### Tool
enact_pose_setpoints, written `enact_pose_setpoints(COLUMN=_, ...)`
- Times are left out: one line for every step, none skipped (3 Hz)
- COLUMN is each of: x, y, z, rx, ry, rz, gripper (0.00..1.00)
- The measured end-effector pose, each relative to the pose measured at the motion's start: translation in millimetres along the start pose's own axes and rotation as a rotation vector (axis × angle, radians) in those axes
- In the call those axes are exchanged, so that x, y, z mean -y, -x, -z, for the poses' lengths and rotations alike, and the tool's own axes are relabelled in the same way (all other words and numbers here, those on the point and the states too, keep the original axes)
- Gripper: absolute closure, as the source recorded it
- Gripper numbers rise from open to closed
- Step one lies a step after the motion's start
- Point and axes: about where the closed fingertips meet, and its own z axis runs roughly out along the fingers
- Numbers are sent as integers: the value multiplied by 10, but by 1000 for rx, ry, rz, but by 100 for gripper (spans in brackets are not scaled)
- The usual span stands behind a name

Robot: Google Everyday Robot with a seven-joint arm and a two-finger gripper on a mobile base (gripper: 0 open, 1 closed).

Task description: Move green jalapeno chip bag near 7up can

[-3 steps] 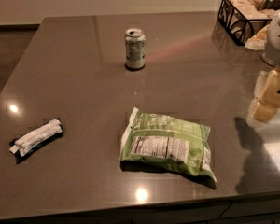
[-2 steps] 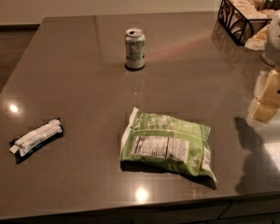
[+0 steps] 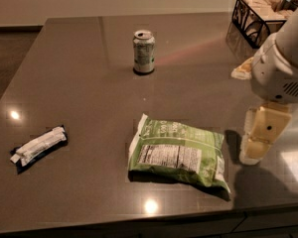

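The green jalapeno chip bag lies flat on the dark grey table, near the front edge, its white nutrition label facing up. The 7up can stands upright farther back, well apart from the bag. My gripper hangs at the right, just beside the bag's right end and a little above the table, touching nothing.
A small white-and-black wrapped bar lies at the front left. A black wire basket with packets stands at the back right corner. The pale small thing seen near it is a finger of my gripper. The table's front edge runs just below the bag.
My arm and gripper have moved left, closer to the bag's right end. The bag, can and bar have not moved.
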Motion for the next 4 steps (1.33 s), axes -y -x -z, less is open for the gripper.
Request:
enact_pose_setpoints(x=-202, y=127, z=-315, rx=32, ry=66, rz=33, gripper=0)
enact_pose_setpoints(x=-434, y=322, z=-572, rx=59, ry=126, rz=66, gripper=0)
enact_pose_setpoints(x=-641, y=589, z=-822, rx=78, ry=148, rz=98, gripper=1)
enact_pose_setpoints(x=-610, y=634, z=-879, rx=64, ry=143, rz=78, gripper=20)
